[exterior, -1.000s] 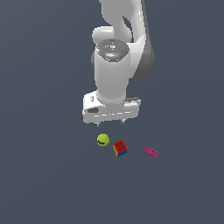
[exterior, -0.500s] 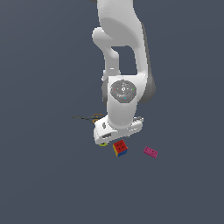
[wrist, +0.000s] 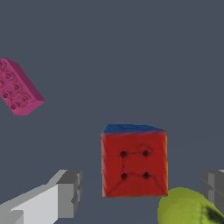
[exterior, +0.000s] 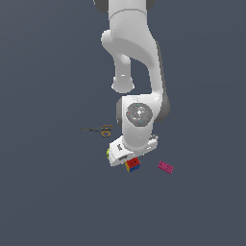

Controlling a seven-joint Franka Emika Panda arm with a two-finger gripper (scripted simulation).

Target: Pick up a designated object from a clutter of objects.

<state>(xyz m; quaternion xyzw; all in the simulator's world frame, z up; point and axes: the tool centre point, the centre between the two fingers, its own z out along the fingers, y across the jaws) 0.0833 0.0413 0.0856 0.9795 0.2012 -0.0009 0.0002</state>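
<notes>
Flat, even light is falling across both renders, with no cast shadows showing on the dark slate-grey worktop point(exterior: 43, 202). The glossy white robot arm point(exterior: 137, 48) is catching soft highlights along its upper curves, shading to grey underneath. In the wrist view, the small red-and-blue puzzle cube point(wrist: 134, 161) is looking smeared and low-resolution, though its edges are staying crisp.

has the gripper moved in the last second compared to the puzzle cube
Yes. In the exterior view the gripper has dropped from above the clutter until its hand hangs just over the fixed puzzle cube, hiding most of the ball.
</notes>
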